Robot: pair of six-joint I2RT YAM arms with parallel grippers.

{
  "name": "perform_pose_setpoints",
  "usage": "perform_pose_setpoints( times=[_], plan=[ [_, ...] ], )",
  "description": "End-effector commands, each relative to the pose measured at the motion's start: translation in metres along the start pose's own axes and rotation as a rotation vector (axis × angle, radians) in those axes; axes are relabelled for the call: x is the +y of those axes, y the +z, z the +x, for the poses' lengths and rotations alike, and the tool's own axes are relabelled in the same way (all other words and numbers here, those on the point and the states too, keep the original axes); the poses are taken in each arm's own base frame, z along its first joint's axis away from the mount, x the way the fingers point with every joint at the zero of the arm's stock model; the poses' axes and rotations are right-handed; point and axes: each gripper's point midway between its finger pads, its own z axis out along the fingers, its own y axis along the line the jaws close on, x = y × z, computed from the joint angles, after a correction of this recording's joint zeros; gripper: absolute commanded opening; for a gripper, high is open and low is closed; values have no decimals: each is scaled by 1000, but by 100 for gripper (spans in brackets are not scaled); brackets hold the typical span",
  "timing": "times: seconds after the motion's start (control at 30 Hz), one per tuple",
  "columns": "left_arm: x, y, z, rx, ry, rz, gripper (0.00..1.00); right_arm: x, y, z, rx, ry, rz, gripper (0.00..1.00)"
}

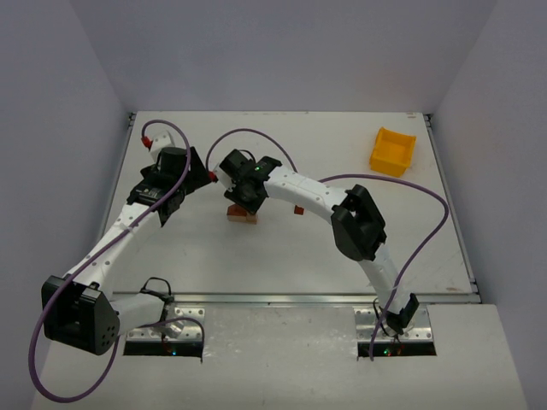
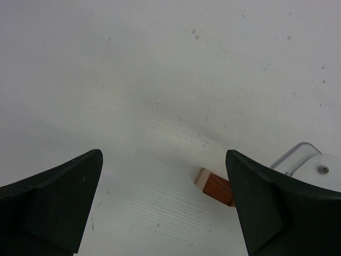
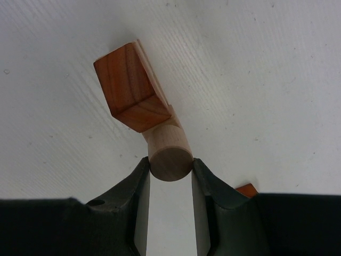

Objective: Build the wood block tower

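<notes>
Right gripper [image 3: 170, 166]: jaws pinched on the sides of a pale round dowel [image 3: 169, 146], which touches a reddish-brown block [image 3: 130, 88] of the wood block tower [image 1: 241, 214], mid-table, left of centre. Left gripper [image 2: 162, 160]: jaws spread wide, holding nothing, just left of it. Pieces judged light, rigid, smooth, easily toppled; grip opposite side faces.

Pretty clearly a robotics lab test cell: a bare white surface [image 1: 282, 256] boxed in by plain pale walls [image 1: 282, 51] on three sides. The left arm [image 1: 115, 239] and right arm [image 1: 312, 195] are bolted at its near edge, purple cables [image 1: 254, 130] looping loose. A yellow plastic bin [image 1: 392, 151] sits in the far corner.
</notes>
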Motion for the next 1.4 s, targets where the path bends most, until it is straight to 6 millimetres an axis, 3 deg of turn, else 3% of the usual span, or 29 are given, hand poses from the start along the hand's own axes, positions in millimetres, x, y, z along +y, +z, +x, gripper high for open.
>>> perform_pose_setpoints(
  times=[0.0, 1.37],
  plan=[
    [-15, -1, -24, -82, -56, 56, 100, 17, -4, -8, -6, -62, -36, 14],
    [-16, 0, -23, -81, -61, 59, 100, 19, 2, -2, 31, -65, -40, 22]
  ],
)
